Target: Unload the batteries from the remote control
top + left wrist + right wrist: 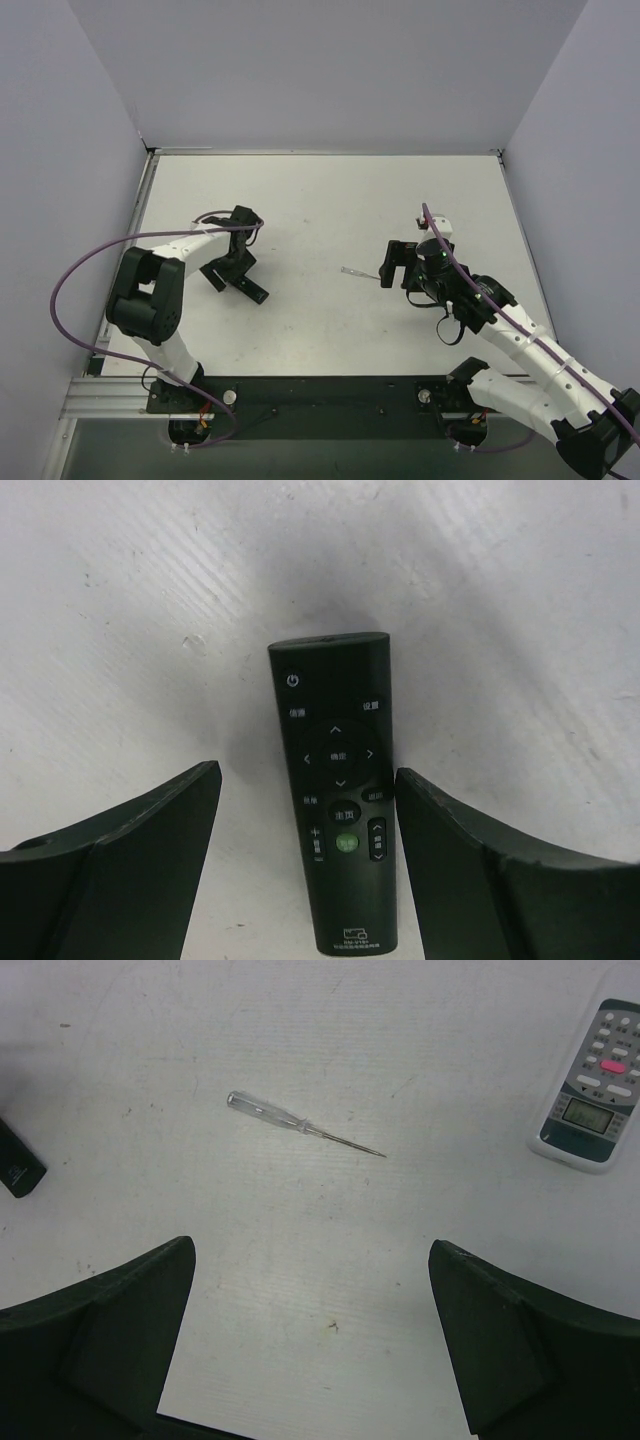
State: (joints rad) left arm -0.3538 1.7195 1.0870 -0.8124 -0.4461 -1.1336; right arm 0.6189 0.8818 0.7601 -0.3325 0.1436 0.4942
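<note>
From where we stand, the nearest risk is at the left end effector (308,778). It is spread wide with nothing in it, and its fingers (150,860) sit on either side of the remote control (340,800). The bar is off centre, close against one finger with a clear gap to the other. If we close like this, that finger would probably meet it first and push or twist it across the smooth desk (300,1020) rather than pinch it. The buttons face up, so we judge the battery door to be underneath. The slim, flat body leaves little edge to grip for turning it over, so it could slip and fall. We see no batteries at all. Once freed, small round cells could roll away. The right end effector (310,1248) is also wide open and empty. It hangs over bare desk well apart from the black bar, so it gives no support yet. Ahead of it lie a thin clear screwdriver (300,1125) and, farther off, a white remote (592,1090), which we could mistake for the target. The remote control itself lies flat on the desk left of centre. It is matte black and narrow, with a power button at its far end, a ring of arrow keys, one green button and small white lettering.
</note>
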